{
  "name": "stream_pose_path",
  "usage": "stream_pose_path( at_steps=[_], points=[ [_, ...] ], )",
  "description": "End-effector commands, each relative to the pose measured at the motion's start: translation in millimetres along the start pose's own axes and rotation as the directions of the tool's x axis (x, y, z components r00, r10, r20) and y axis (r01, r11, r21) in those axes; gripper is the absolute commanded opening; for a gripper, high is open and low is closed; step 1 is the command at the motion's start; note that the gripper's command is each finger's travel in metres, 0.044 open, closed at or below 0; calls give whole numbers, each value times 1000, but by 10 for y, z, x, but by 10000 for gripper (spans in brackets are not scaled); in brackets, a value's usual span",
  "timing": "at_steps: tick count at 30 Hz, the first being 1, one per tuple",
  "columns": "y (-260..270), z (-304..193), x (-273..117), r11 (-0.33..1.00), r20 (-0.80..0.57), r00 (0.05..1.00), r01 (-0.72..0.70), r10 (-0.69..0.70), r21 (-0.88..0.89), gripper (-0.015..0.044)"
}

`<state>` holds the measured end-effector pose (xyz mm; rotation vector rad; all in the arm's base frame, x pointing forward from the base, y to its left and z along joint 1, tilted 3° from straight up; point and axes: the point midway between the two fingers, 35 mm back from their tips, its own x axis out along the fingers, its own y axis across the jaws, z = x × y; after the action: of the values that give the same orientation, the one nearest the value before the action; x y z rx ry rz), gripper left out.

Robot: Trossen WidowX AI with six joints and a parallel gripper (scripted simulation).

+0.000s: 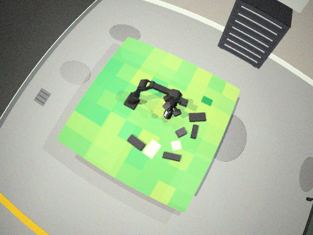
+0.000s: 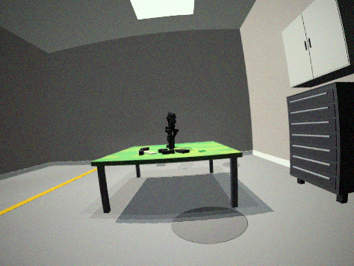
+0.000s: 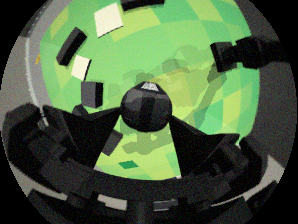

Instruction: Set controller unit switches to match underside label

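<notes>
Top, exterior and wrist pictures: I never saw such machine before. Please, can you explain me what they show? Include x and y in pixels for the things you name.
The machine is one black jointed arm [image 1: 162, 88] [image 2: 171, 143] [image 3: 260, 51] on a green patchwork table [image 1: 99, 138] [image 2: 123, 156] [image 3: 175, 37]. Its end is a claw [image 1: 172, 109] [image 2: 172, 131] [image 3: 145, 113] with two fingers.

The top picture looks down from above. The exterior one looks across the room from the side. The wrist one rides on the arm, looking past the claw.

On the table lie several dark blocks [image 1: 136, 142] [image 2: 183, 151] [image 3: 71, 46] and two pale flat pieces [image 1: 152, 148] [image 3: 108, 20].

The claw appears to hold a dark piece [image 1: 168, 114] [image 3: 146, 112] with a pale patch. It may be the controller unit, but I cannot read any marks.
</notes>
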<state>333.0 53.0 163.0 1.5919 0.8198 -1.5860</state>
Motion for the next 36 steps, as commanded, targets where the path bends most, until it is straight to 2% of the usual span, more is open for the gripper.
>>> stream_pose_path(
  at_steps=[1, 36],
  points=[
    [-3, -60, 53, 1000, -9, 1000, 13, -13, 2, 338],
    [-4, -316, 95, 1000, -96, 995, 13, -13, 2, 338]
  ],
)
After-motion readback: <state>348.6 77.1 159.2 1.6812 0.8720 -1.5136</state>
